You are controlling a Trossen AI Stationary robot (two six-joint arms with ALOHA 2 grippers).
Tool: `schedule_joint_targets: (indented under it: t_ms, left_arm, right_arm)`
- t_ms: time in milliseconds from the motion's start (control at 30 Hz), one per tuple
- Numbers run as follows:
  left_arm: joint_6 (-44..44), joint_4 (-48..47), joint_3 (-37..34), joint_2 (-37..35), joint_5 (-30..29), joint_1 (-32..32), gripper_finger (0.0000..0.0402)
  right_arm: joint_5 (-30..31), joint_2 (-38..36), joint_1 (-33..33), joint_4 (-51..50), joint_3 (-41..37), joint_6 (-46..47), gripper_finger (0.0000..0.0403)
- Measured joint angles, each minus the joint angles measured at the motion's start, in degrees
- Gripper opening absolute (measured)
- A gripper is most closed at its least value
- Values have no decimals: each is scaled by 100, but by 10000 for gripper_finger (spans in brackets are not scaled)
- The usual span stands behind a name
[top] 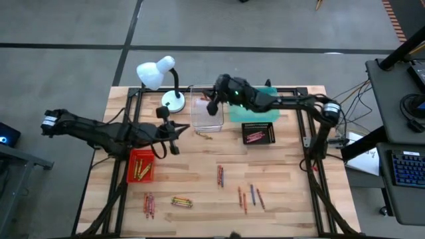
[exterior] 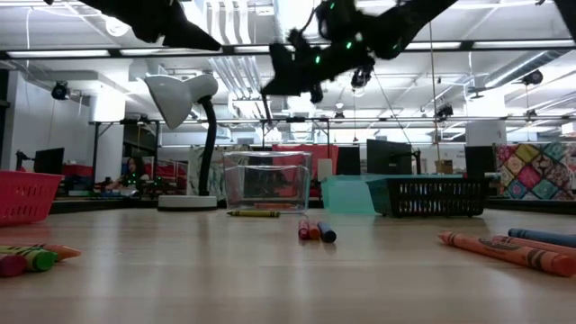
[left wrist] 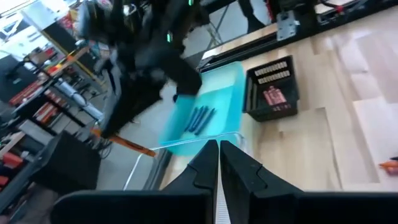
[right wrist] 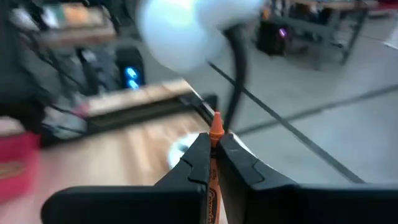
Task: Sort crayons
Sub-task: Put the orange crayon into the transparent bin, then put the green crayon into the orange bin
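Our right gripper (right wrist: 213, 155) pinches 1 thin orange wax crayon (right wrist: 215, 134) above the clear plastic tray (top: 207, 114). Our left gripper (left wrist: 219, 163) is closed and empty; the red basket (top: 131, 174) lies just beside it.

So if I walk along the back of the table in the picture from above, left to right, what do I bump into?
White lamp → clear tray, with the right gripper over it holding an orange crayon → teal tray.
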Motion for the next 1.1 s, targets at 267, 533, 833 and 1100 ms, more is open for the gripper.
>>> schedule_joint_targets:
  t_ms: [267, 533, 833, 1100]
  left_arm:
    - [-126, -1, 0, -200, 1, 194, 0]
    - [-961, -6, 0, -302, 6, 192, 0]
    - [-1266, 43, -2, -39, 10, 184, 0]
    - [-1270, 98, -2, 63, 9, 184, 0]
  right_arm:
    - [-24, 780, -386, -1410, 846, -333, 12]
    - [24, 1055, -381, -2752, 1419, -433, 12]
    - [31, 1002, -381, -2824, 1420, -194, 24]
    - [37, 1002, -381, -2846, 1416, -197, 66]
